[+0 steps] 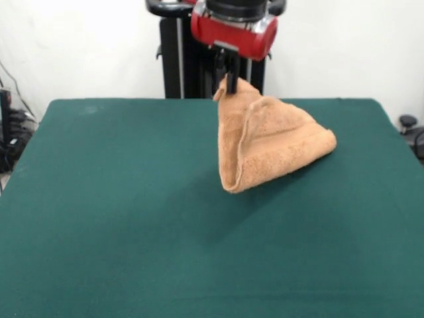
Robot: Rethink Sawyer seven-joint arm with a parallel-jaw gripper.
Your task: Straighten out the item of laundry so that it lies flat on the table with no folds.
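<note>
The orange-tan towel (268, 142) is pinched at one corner by the end effector (228, 81) and held up in a folded cone, its lower end resting on the green worktop (119, 212).

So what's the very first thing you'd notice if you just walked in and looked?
The orange-tan towel grabs the eye: it hangs in a folded cone right of the middle of the picture, pinched at its top corner by the gripper, its lower folds seeming to rest on the table. Next comes the red and black arm coming down at the top. All around lies the dark green table.
</note>
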